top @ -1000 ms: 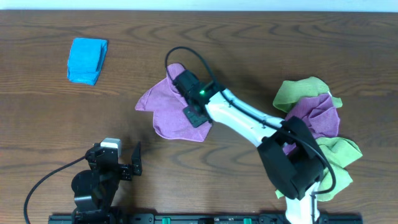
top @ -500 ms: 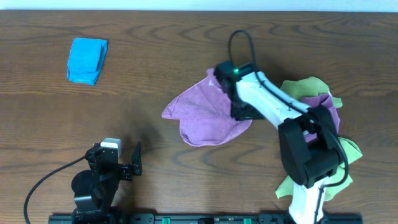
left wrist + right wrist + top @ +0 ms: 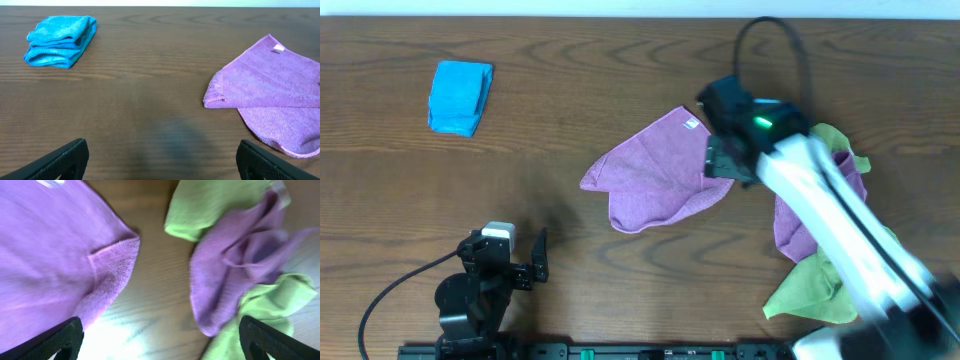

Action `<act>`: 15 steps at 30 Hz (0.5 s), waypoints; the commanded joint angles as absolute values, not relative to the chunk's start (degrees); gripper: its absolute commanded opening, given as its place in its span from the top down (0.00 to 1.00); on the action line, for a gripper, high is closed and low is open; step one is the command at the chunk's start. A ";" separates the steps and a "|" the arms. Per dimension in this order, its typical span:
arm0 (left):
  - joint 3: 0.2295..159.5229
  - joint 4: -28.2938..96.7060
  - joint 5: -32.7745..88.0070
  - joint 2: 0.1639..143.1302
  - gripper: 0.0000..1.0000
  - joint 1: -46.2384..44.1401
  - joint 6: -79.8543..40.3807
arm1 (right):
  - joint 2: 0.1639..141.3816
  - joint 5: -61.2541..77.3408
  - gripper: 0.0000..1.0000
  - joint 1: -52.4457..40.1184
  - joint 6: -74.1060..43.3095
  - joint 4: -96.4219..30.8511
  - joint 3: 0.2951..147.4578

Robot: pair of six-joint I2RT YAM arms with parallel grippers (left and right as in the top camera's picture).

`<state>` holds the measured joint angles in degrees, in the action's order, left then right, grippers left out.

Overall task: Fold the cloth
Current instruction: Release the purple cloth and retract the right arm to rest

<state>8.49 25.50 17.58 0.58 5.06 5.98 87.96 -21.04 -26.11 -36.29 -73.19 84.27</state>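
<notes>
A purple cloth [image 3: 655,175] lies rumpled in the middle of the table, its lower part doubled over, with a white tag near its far corner. The left wrist view has this cloth [image 3: 275,85] at right, and in the right wrist view it [image 3: 50,255] fills the left side. My right gripper [image 3: 722,160] hovers over the cloth's right edge, its arm blurred by motion. Its jaws [image 3: 160,340] are open with only bare wood between them. My left gripper [image 3: 510,262] rests near the front left edge, open [image 3: 162,165] and holding nothing.
A folded blue cloth [image 3: 460,97] sits at the far left, also in the left wrist view [image 3: 60,40]. A heap of green and purple cloths [image 3: 825,225] lies at the right, close beside my right gripper [image 3: 235,265].
My right gripper dragged the purple cloth to the right, then opened and let it go, moving on towards the heap. The left arm has not moved.
</notes>
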 commanded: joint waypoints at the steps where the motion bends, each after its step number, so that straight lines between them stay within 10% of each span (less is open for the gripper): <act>1: 7.38 25.71 17.56 0.25 0.05 4.84 5.76 | 79.18 -18.90 0.01 -26.41 -32.71 -75.64 84.42; 10: 7.38 25.58 22.79 0.25 0.05 4.84 1.10 | 56.23 -11.42 0.01 -32.14 -29.69 -89.21 82.87; 15: 7.38 25.67 53.58 0.25 0.05 4.84 -31.20 | 42.61 -5.06 0.01 -34.59 -29.69 -92.09 79.50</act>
<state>8.49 25.39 33.36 0.58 5.06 -10.98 46.65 -9.23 -33.67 -30.55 -91.20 81.03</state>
